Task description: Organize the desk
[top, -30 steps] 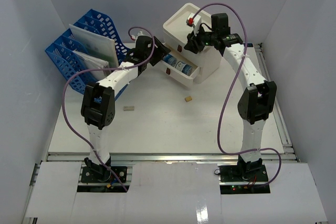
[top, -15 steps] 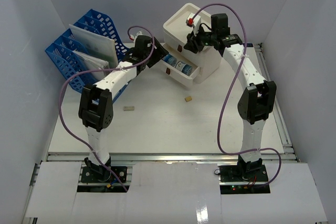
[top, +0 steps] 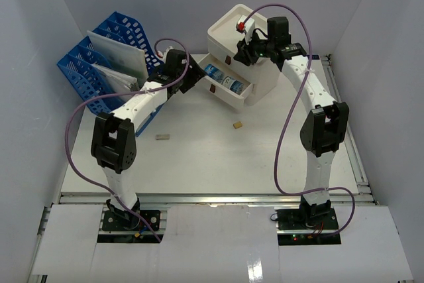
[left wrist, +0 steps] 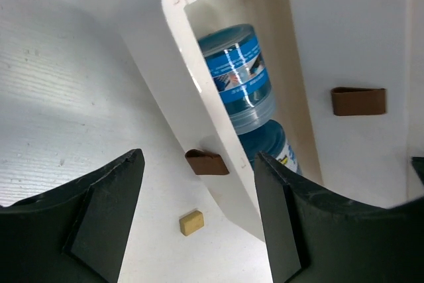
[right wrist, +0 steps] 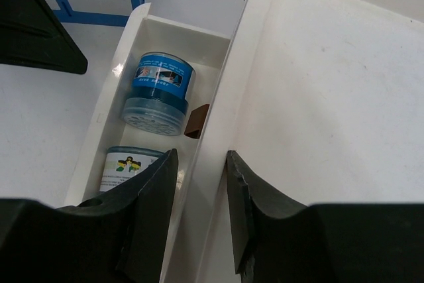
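The desk (top: 199,157) is a white tabletop. A white two-drawer box (top: 265,74) stands at the back, its lowest drawer (top: 228,91) pulled out with two blue containers (top: 222,79) inside. My left gripper (top: 193,79) is open and empty just left of the drawer front. In the left wrist view my left gripper (left wrist: 197,158) frames the drawer's brown handle (left wrist: 207,163) and a small tan block (left wrist: 191,223). My right gripper (top: 246,53) sits on the box's top front edge. In the right wrist view my right gripper (right wrist: 202,158) is partly open around that rim (right wrist: 218,130).
Blue file trays (top: 99,64) holding white papers stand at the back left. A red and white part of my right wrist is above the box top. The tan block (top: 236,124) and a small grey piece (top: 162,136) lie on the desk. White walls enclose three sides.
My left gripper has drawn back a little to the left, away from the drawer front, and its elbow has swung left. The right arm and the drawer have not moved.
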